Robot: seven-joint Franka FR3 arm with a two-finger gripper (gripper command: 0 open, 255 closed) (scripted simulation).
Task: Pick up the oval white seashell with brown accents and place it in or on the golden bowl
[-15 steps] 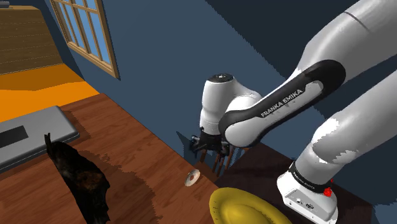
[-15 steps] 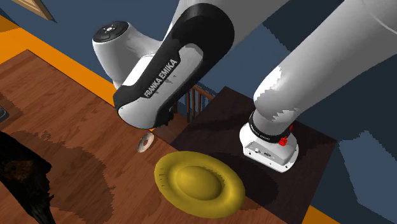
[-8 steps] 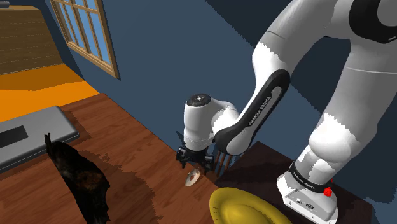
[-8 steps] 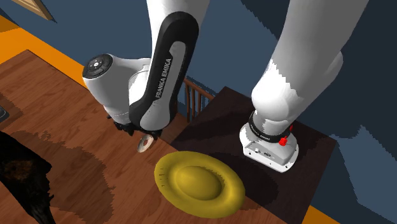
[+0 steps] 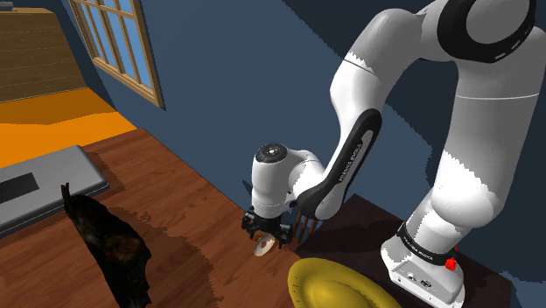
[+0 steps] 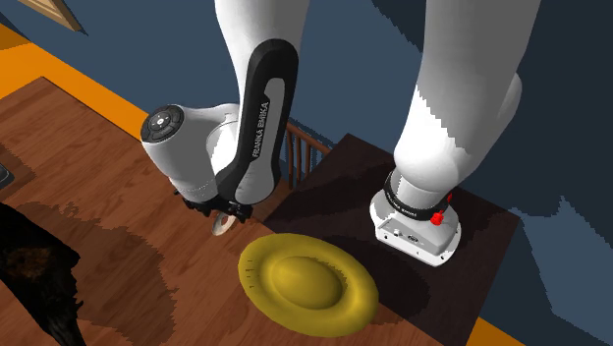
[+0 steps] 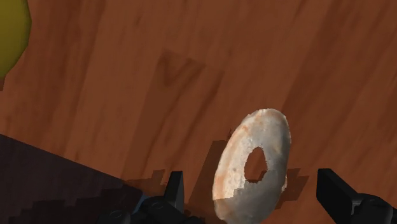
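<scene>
Room: dark blue wall (image 5: 219, 70) with a wood-framed window (image 5: 122, 44); orange floor (image 5: 52, 131) below it.

Table (image 5: 175, 201): brown wood with a visible grain, running across the shoulder view's lower left.

Arm (image 5: 472, 131): white with dark joints, arched high and folded down so that the wrist points at the table top near the table's edge.

Stand (image 6: 334, 192): dark box, set against the table on the second exterior view's right, carrying the arm's base.

Dark figure (image 5: 109, 245): black and animal-like, on the table at the shoulder view's lower left, well apart from the gripper.

Grey slab (image 5: 44, 188): flat, on the table at the shoulder view's far left.

Golden bowl (image 6: 307, 280): shallow, yellow-gold, on the table beside the stand, with nothing in it.

Chair back (image 6: 305, 157): wooden spindles, showing behind the arm's forearm.

Gripper (image 7: 254, 197): black, lowered close over the table; fingers spread wide, one on either side of the seashell, neither touching it.

Seashell (image 7: 264, 130): pale oval disc with brownish edges and a hole through it, resting on the table between the fingers, near the golden bowl's rim but not in it.
</scene>
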